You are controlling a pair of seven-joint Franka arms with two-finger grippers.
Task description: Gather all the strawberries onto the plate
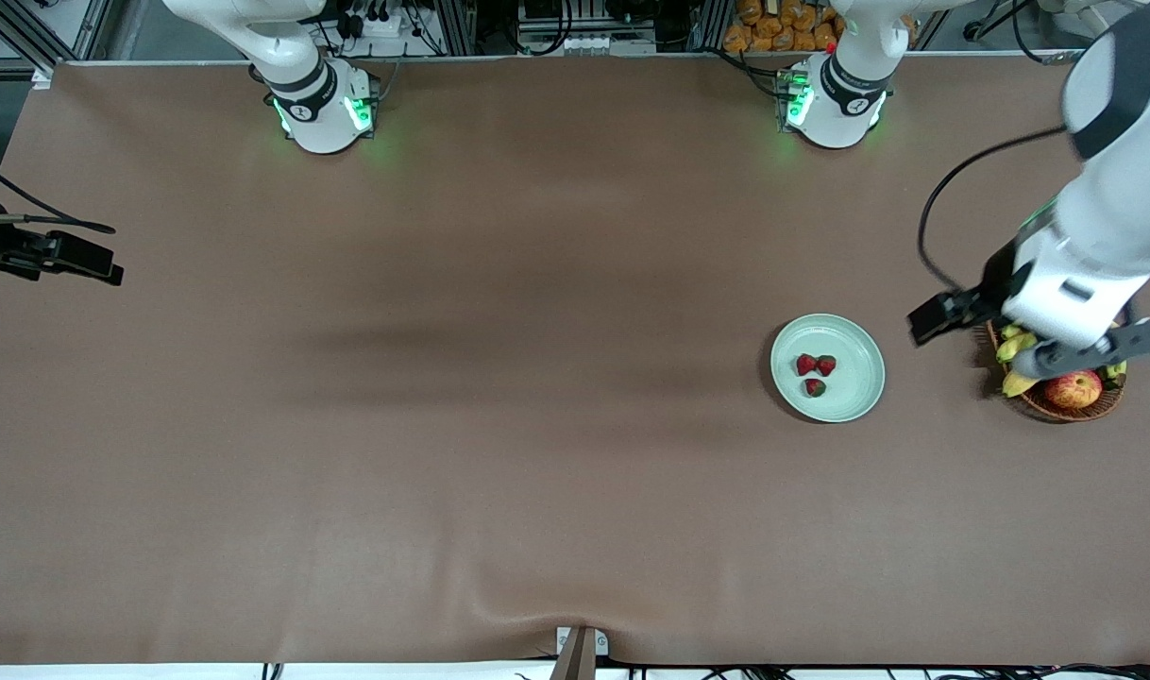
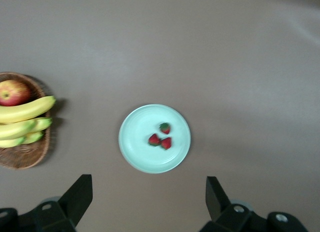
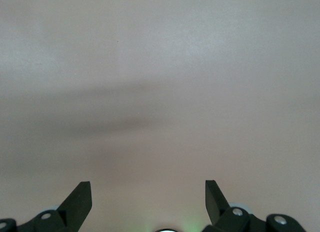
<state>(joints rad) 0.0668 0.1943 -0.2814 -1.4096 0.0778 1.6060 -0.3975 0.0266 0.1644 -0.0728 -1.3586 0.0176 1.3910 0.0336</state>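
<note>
Three strawberries are seen lying in the plate, all resting on its flat inner surface. Each berry is tiny and red, with a dark green leafy cap, and each is far smaller than the plate. Two berries lie touching side by side; the third lies just beside them, nearer to the front camera. In the left wrist view the same group is shown near the middle of the plate.

The plate is round and shallow, pale mint-green, plain and glossy, with a raised rim. It rests on the brown table toward the left arm's end.

The left hand is held high in the air with its fingers spread wide and nothing between them. It is positioned over bare table behind the plate, with the wicker basket below it and to one side. The basket holds bananas and a red-yellow apple and stands beside the plate, apart from it.

The right hand waits at the right arm's end of the table, well apart from the plate and the berries. Its fingers are spread wide and empty, and only bare table surface is seen beneath it.
</note>
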